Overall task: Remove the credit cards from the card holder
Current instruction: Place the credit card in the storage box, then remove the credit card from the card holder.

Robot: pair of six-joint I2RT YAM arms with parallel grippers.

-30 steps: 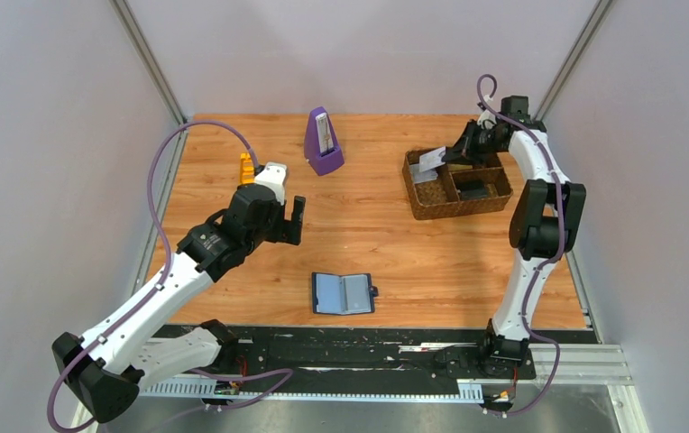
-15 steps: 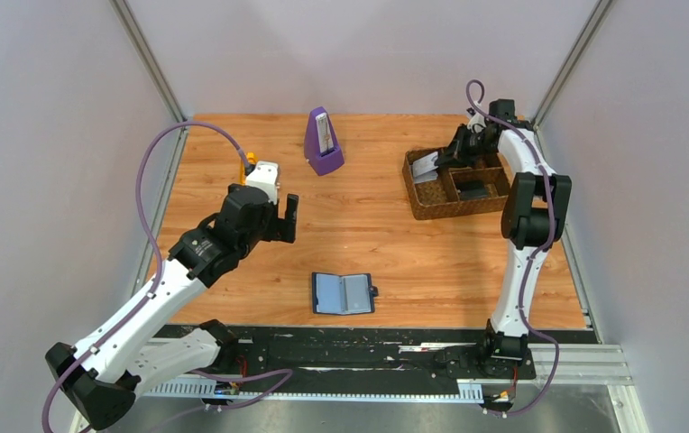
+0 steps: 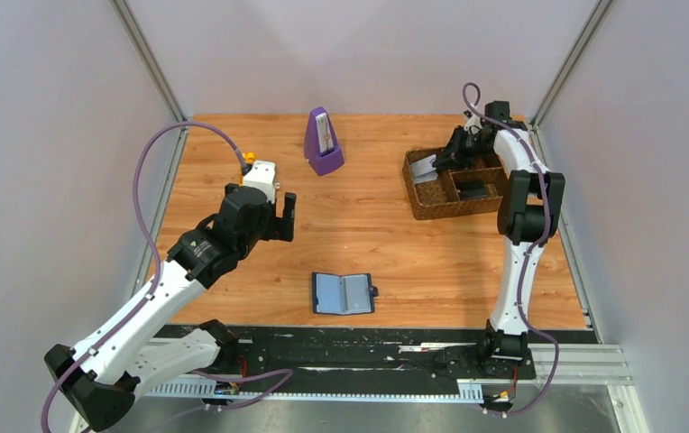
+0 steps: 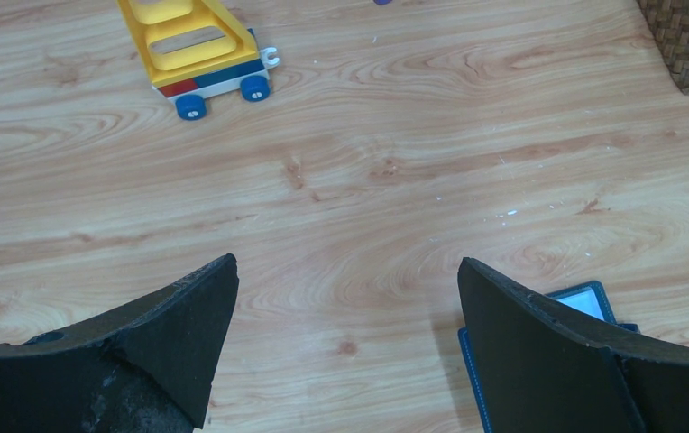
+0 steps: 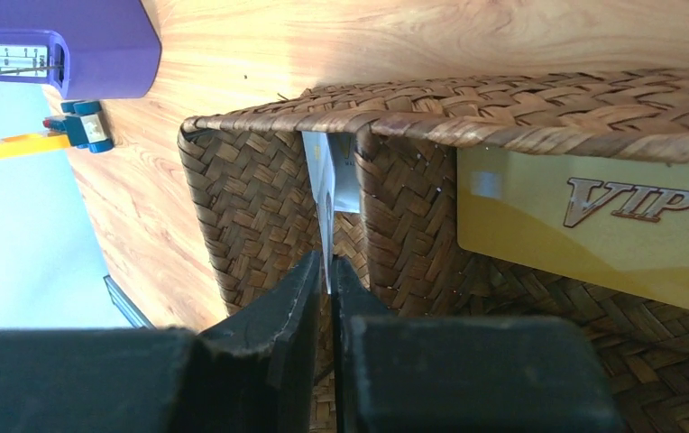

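The card holder [image 3: 343, 293] lies open on the table near the front edge, blue-grey pages up; one corner of it [image 4: 586, 298] peeks out beside my left gripper's right finger. My left gripper [image 3: 288, 216] [image 4: 345, 271] hangs wide open over bare wood to the upper left of the holder, with nothing in it. My right gripper [image 3: 445, 160] [image 5: 327, 263] reaches into the woven basket [image 3: 422, 200], its jaws pinched on a thin whitish card [image 3: 426, 166] [image 5: 321, 180] standing on edge in the left compartment. A dark card [image 3: 473, 191] lies in the near right compartment.
A gold VIP card [image 5: 593, 225] leans in the basket's neighbouring compartment. A purple metronome [image 3: 323, 142] stands at the back centre. A yellow toy cart [image 4: 198, 45] sits at the back left, beyond my left gripper.
My right gripper has sunk with the whitish card into the basket's left compartment. My left arm has drawn back a little to the left, still open.
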